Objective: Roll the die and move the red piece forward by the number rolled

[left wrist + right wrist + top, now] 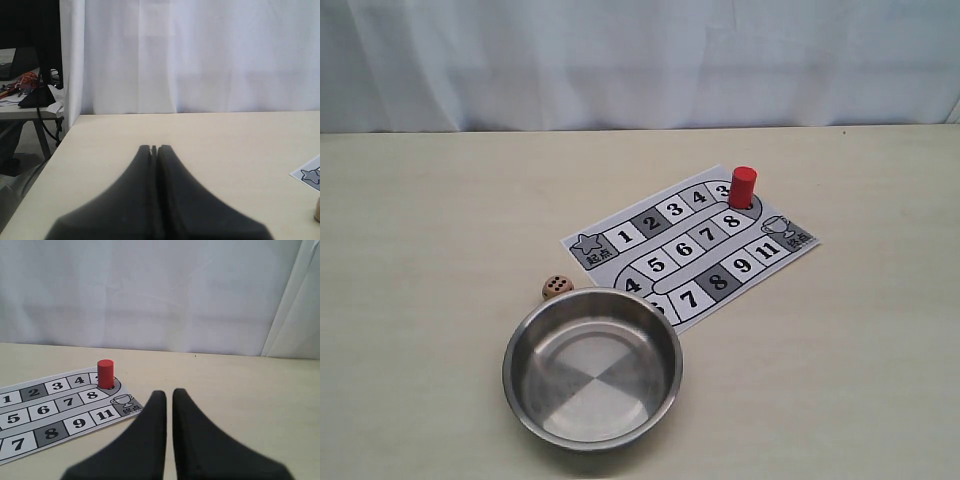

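The red piece [743, 187] stands upright on the far curve of the numbered paper board [685, 248], just past the top row of squares. The right wrist view has the red piece [105, 373] there too, ahead of my right gripper [169, 392]. That gripper is shut, with only a thin slit between the fingers and nothing in it. The die [557, 287] lies on the table against the far rim of the steel bowl [592, 365], outside it. My left gripper [154, 148] is shut and empty; a sliver of the die [317, 209] shows off to its side. Neither gripper appears in the exterior view.
The bowl holds nothing and overlaps the board's near corner. The board's star corner [310, 175] peeks into the left wrist view. There the table's side edge [60, 145] drops off toward another desk with clutter [27, 87]. A white curtain backs the table.
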Motion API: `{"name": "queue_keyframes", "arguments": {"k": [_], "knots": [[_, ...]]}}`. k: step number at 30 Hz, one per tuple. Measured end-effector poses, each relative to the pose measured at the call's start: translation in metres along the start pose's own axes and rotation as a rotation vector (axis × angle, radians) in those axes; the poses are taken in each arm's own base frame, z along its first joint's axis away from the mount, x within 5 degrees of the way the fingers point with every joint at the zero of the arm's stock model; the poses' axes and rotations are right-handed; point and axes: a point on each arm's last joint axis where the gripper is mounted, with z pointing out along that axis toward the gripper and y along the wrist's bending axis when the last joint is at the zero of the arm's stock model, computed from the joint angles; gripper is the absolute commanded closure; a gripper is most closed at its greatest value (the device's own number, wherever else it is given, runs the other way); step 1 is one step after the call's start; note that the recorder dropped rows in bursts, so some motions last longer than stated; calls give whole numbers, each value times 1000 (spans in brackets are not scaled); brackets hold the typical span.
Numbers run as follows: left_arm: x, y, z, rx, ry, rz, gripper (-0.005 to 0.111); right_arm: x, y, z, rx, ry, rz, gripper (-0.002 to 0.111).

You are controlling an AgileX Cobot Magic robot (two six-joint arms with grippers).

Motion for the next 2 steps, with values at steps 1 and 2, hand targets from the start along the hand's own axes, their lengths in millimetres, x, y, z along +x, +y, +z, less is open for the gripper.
{"name": "queue_keyframes", "arguments": {"k": [1, 2], "knots": [[0, 0, 0, 0, 0, 0, 107, 0, 0, 0, 0, 0, 0, 104], [0, 0, 0, 0, 0, 0, 107, 0, 0, 0, 0, 0, 0, 104]]}}
